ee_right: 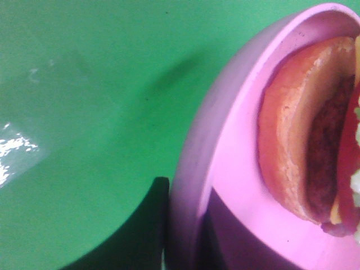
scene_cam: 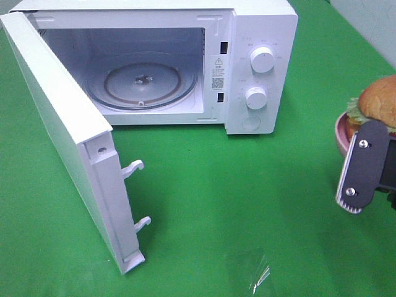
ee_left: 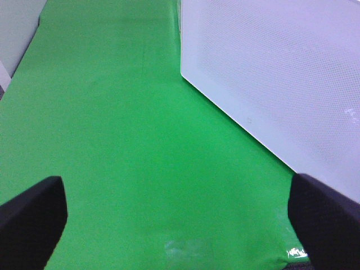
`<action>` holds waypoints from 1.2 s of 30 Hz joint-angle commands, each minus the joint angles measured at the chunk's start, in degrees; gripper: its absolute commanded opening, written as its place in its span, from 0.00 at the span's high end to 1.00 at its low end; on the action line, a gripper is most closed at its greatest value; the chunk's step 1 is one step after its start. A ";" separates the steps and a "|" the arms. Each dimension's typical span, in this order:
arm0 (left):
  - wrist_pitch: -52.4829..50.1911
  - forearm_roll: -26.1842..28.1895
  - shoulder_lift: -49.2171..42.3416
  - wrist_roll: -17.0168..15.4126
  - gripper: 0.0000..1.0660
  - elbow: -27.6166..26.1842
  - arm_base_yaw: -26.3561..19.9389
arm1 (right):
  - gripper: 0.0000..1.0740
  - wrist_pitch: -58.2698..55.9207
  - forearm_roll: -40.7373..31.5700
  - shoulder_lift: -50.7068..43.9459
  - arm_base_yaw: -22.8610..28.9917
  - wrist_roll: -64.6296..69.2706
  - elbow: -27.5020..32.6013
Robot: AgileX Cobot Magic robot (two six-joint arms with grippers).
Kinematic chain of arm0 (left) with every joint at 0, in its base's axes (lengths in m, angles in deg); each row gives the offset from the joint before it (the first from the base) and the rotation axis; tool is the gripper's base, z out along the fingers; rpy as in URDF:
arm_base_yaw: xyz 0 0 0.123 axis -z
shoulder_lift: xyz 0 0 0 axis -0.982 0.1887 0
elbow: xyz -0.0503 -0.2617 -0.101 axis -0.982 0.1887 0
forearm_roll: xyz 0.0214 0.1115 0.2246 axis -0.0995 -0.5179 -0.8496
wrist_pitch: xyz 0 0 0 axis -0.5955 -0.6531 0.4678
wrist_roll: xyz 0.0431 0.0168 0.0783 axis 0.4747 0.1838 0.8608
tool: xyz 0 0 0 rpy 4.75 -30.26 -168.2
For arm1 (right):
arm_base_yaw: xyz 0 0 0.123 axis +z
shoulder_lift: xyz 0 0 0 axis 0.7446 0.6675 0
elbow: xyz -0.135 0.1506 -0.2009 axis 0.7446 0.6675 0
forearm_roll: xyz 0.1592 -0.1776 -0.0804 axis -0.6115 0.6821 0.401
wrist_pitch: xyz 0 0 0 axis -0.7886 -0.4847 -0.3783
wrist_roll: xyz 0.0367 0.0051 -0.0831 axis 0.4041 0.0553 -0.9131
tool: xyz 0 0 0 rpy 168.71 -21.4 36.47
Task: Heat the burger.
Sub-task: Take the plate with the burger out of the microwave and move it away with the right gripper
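On the table's right side, I see my right pincer (scene_cam: 364, 166) clamping the pink plate (ee_right: 225, 169) under the burger (scene_cam: 378, 102), left pincer (ee_left: 177, 225) spread wide.

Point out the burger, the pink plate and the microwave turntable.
burger (scene_cam: 382, 99): exterior high view, on the top bun.
pink plate (ee_right: 236, 140): right wrist view, on the inner rim.
microwave turntable (scene_cam: 167, 80): exterior high view, on bare glass.

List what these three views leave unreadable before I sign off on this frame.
- Burger: exterior high view, cut by the right edge and partly covered by the right gripper.
- Pink plate: mostly behind that gripper; right wrist view shows only one part of the rim.
- Microwave dial markings: too small.
- Left gripper: only two dark tips at the frame corners.
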 commanded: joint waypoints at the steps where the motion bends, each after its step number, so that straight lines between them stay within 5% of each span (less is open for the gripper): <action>1: -0.97 -0.17 -0.86 0.23 0.06 -0.06 0.00 | 0.99 -2.81 5.50 -0.52 -0.06 3.90 -1.72; 36: -0.97 -0.17 -0.86 0.23 0.06 -0.06 0.00 | 0.96 -21.20 6.88 10.08 -1.89 23.84 -12.61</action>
